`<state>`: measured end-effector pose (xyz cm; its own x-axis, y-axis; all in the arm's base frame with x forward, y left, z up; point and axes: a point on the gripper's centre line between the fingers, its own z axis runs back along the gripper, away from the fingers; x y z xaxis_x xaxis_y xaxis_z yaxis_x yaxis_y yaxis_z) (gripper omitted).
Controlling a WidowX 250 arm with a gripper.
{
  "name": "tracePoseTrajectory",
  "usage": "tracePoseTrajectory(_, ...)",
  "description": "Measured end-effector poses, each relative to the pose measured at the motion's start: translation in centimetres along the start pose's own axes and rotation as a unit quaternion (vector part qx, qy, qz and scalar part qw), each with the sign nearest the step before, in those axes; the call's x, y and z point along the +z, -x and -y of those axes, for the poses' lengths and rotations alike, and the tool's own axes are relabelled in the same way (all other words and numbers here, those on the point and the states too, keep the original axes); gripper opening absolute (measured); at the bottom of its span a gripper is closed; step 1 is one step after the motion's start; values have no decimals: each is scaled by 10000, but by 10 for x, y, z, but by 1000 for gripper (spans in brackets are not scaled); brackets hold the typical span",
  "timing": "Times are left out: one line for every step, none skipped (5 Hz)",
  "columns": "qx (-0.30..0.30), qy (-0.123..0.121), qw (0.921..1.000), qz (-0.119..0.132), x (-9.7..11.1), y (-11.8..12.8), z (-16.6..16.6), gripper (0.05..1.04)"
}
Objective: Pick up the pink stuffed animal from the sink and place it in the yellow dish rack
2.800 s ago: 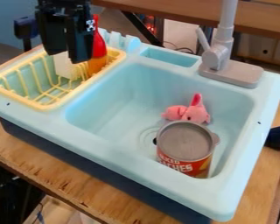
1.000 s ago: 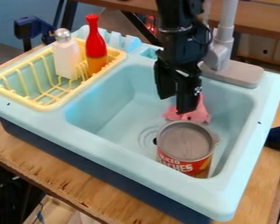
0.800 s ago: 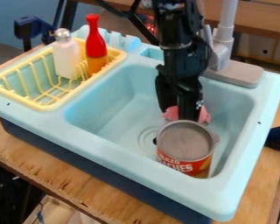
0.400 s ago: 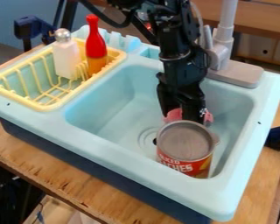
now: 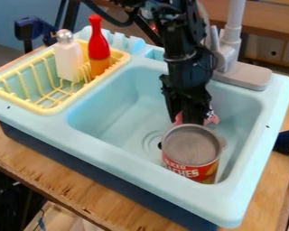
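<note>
Yellow plastic forms the dish rack (image 5: 90,85) at ten o'clock on my screen, its slatted basket fencing in two upright containers. I see the white shaker (image 5: 69,62) with its metallic cap standing inside, toward half past ten. Beside it, at eleven, stands the red-and-orange bottle (image 5: 99,45); the rack's walls probably help keep such a tall, narrow shape from toppling.

Moving right, the pale blue sink (image 5: 132,155) spans the middle, its raised rim keeping loose things inside the basin. Just below centre, toward six, I can make out part of the drain ring (image 5: 151,140).

My gripper (image 5: 189,118) points down into the basin at three o'clock, right at the pink toy (image 5: 212,118), which lies low on the basin floor and shows in patches around it. I cannot tell whether the gripper is wide, narrow or holding the toy. The steep posture makes sense to me, since the can (image 5: 191,145) stands upright just in front, toward half past four, and hides what is behind its lid. Farthest right of these, between one and two, the grey faucet (image 5: 246,77) sits on the rear rim.
</note>
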<state>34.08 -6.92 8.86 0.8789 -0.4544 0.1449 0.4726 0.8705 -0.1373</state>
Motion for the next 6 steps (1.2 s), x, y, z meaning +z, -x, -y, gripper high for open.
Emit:
tracePoseTrajectory(90,-54,9997,206,25,8,3,379)
tracePoseTrajectory(48,-164,9998,115,49,21,4,351)
tracePoseTrajectory(182,-488,9985,152,84,45,11,351)
tracePoseTrajectory(901,-878,9914,-347,107,86,6,351)
tracePoseTrajectory(1676,-1089,9788,-444,121,127,-7,351)
tracePoseTrajectory(2242,-1246,9663,-224,125,147,-39,351)
